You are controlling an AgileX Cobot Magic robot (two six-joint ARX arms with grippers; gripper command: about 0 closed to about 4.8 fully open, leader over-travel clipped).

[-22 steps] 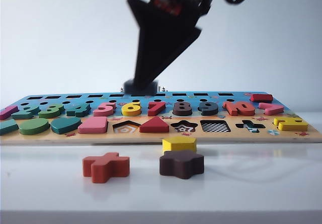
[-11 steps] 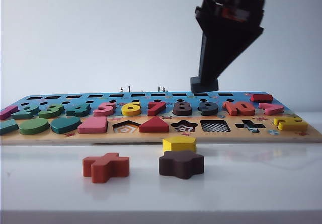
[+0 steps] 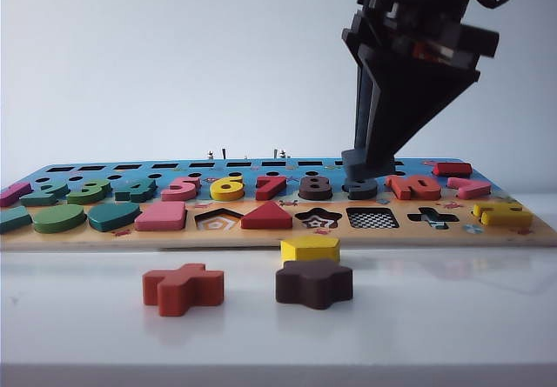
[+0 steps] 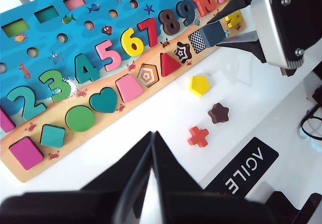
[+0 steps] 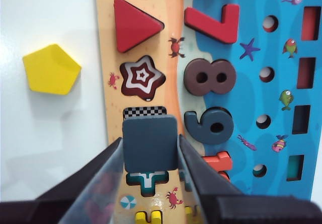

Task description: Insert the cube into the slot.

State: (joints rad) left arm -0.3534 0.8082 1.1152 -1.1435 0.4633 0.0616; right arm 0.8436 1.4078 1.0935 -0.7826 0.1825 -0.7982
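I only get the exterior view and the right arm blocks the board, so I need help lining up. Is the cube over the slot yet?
Observer: Partly. In the right wrist view the cube covers most of the slot; a checkered strip still shows on the star cut-out's side.
Operator: Is the cube held squarely?
Observer: Yes, the right gripper clamps it by two opposite edges.
Operator: Where is the left gripper?
Observer: The left gripper hangs over bare table near the board, jaws shut, holding nothing.
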